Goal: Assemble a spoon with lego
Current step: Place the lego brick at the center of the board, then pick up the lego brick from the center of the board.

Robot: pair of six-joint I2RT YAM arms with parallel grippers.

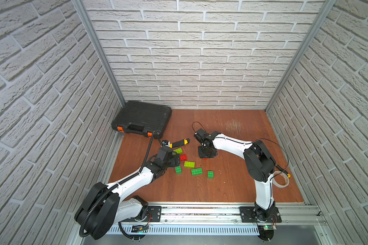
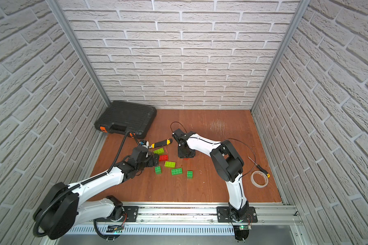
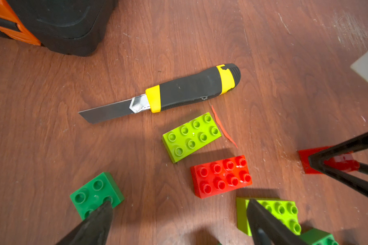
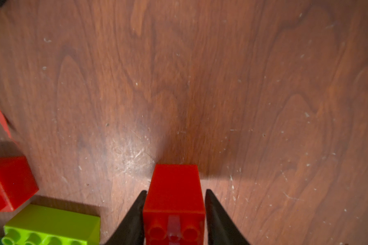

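No spoon is in view; the lego lies as loose bricks on the wooden table [image 1: 232,180]. In both top views a lime brick [image 1: 177,150], a red brick [image 1: 183,157], a second lime brick [image 1: 189,164] and three dark green bricks [image 1: 196,171] sit mid-table. My left gripper [image 3: 179,202] hangs open over bare wood between a dark green square brick [image 3: 96,193] and a lime brick [image 3: 282,212]. My right gripper [image 4: 176,191] points down, its fingers against both sides of another red brick [image 4: 174,191] that stands on the table [image 1: 204,158].
A black-and-yellow utility knife [image 3: 191,91] with its blade out lies just behind the bricks. A black tool case [image 1: 141,117] fills the back left corner. A tape roll [image 2: 259,179] and a screwdriver [image 2: 258,166] lie to the right of the right arm.
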